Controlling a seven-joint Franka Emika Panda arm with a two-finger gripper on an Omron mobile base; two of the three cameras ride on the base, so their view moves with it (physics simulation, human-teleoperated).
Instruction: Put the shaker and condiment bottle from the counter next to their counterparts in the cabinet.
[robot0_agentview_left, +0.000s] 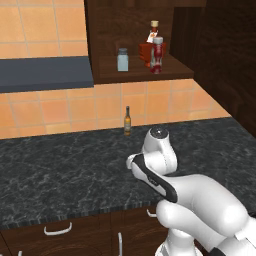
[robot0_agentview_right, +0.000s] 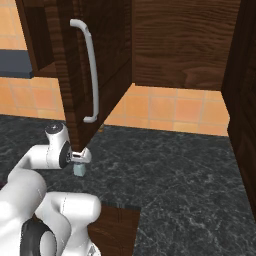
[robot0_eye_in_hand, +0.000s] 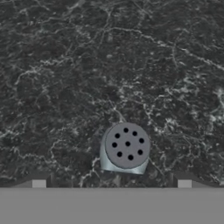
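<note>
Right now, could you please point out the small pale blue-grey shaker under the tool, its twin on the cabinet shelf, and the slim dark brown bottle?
Small pale blue-grey shaker (robot0_eye_in_hand: 126, 148): hand view, perforated grey cap.
Twin shaker (robot0_agentview_left: 122, 61): left base view, translucent body.
Slim dark brown bottle (robot0_agentview_left: 127, 123): left base view, lower body.

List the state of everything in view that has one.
shaker: upright on the counter, ungripped
gripper: open, fingers wide apart above the shaker
condiment bottle: upright on the cabinet shelf, beside the red flask
twin shaker: upright on the shelf
cabinet door: open
brown bottle: upright by the wall
drawers: shut
</note>
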